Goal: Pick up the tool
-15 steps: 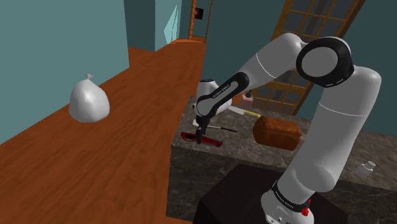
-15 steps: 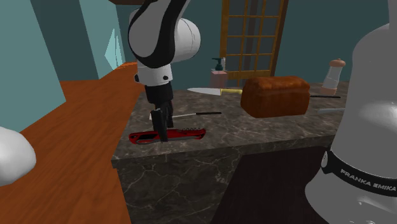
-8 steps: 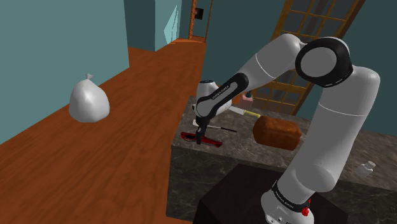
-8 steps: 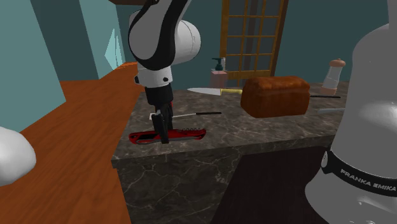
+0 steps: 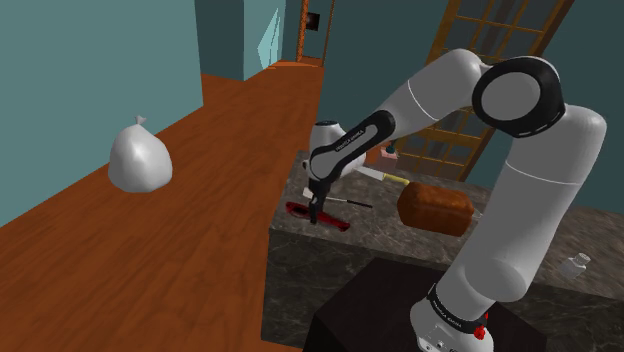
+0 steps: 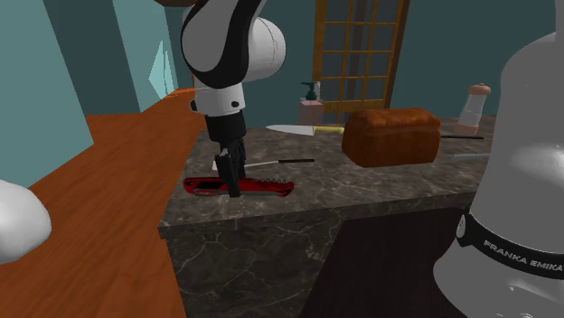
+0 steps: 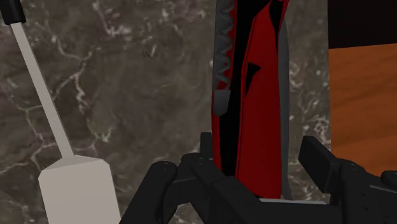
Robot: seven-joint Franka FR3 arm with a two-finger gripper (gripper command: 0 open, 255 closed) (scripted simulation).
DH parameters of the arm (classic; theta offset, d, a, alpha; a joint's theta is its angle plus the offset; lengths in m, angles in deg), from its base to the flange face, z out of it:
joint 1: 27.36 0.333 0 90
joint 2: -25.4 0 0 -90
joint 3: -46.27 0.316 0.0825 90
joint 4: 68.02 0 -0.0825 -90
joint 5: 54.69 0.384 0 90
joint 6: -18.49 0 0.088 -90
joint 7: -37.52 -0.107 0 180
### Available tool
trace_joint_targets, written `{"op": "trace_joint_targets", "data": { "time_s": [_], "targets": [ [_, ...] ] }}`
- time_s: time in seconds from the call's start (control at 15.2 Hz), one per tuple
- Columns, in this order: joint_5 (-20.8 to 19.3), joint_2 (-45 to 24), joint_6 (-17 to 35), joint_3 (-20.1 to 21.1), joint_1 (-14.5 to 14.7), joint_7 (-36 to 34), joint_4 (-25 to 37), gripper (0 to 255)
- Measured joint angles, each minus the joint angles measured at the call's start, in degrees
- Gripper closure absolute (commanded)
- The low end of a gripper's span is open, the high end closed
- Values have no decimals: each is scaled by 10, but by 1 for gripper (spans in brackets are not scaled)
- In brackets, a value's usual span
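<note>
On the dark marbled counter, close to the edge that drops off toward the wooden floor, lies the red tool, long and flat. The black gripper stands straight over it, somewhere near its middle. From the shoulder view the picture is the same: gripper pointing down from the bent white arm, red tool running out to either side of it.

Now the wrist view, and this is the telling one. The tool, red and black with a grey toothed strip along one side, runs right between the fingers. One finger sits hard against the toothed side, the other close on the far side, so the fingers look pinched onto it rather than spread wide. A pale flat-bladed utensil lies just beside on the stone, apart from the grip and out of the way.

So where does the task stand? By my reading, the approach is done and the grasp looks made. The lift is what is left. I cannot tell for sure whether the tool is clear of the stone; in the second exterior view it sits very low, level, at most barely off the surface. The brown loaf is well apart, so a straight rise looks open. Because the tool is long, it may tip if the hold is off its balance point.
</note>
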Motion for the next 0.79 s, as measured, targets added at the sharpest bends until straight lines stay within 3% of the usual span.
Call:
{"op": "trace_joint_targets", "data": {
  "time_s": [0.79],
  "targets": [
    [-3, 69, -89, -1, 0, -3, 20, 255]
  ]
}}
